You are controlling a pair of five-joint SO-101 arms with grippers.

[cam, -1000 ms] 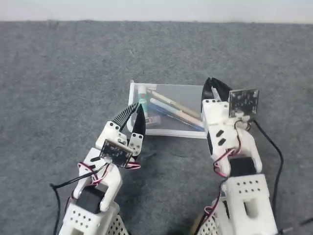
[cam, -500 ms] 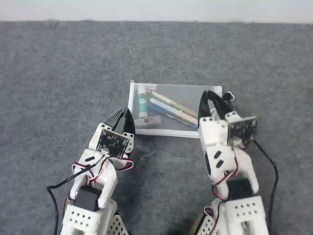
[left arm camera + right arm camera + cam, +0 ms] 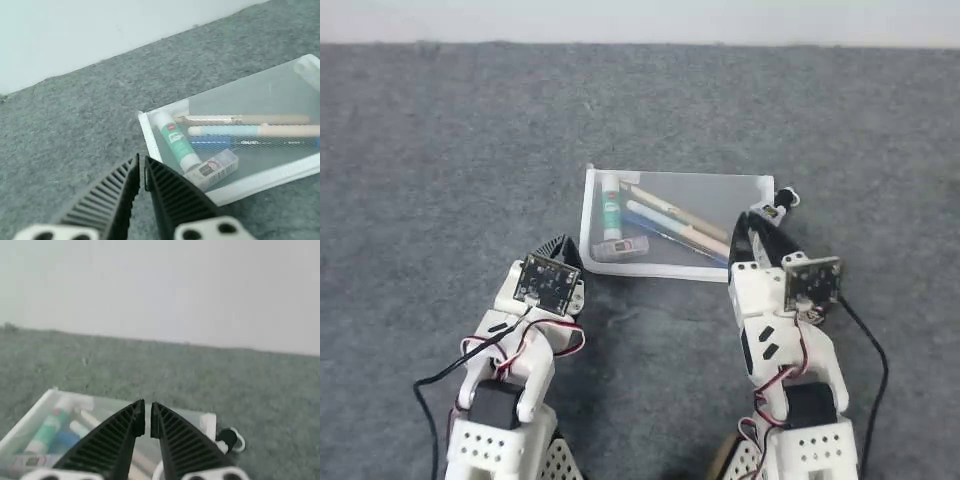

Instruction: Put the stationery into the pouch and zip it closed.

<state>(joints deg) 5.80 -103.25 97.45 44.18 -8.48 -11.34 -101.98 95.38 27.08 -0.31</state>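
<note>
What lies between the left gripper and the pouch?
Only a narrow strip of bare grey mat. The high view shows it, with the left gripper close beside the end of the pouch.

Grey felt-covered table (image 3: 440, 140), zipped clear pouch (image 3: 720, 190) atop

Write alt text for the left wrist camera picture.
A clear pouch lies on grey carpet, holding a glue stick, pens and a small labelled packet. The left hand, shut and empty, is near its corner.
</note>
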